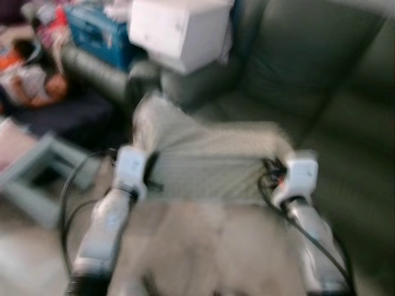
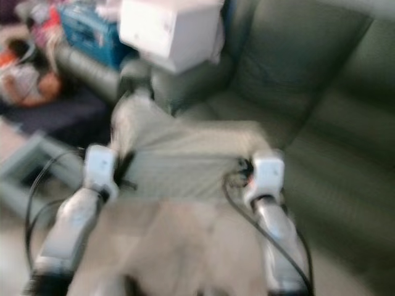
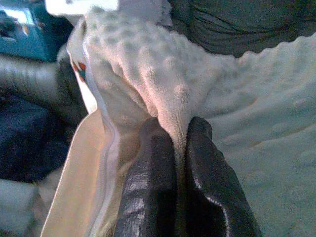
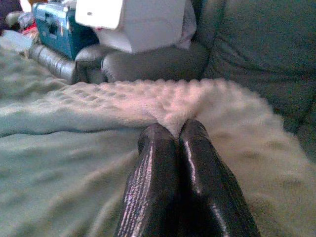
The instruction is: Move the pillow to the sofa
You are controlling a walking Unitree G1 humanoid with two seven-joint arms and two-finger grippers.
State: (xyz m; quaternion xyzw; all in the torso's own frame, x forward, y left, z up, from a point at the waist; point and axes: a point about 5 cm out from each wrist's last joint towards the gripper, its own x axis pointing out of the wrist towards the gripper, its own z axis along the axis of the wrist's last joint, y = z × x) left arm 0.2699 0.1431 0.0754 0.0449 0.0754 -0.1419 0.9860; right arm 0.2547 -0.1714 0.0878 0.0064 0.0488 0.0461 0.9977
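Two grippers' fingers (image 3: 158, 163) pinching pillow (image 1: 210, 163), white box (image 1: 179, 28) on sofa (image 1: 321, 80) armrest ahead

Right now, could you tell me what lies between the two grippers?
The pillow spans the stretch between the left gripper and the right gripper; each is shut on a fold of its bumpy cover. The eye views show this.

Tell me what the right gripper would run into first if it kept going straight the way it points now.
The right gripper, shut on the cream bumpy fleece pillow, points toward the dark green leather sofa. Past the pillow it holds, it would probably meet the sofa's backrest or armrest first; depth is unclear.
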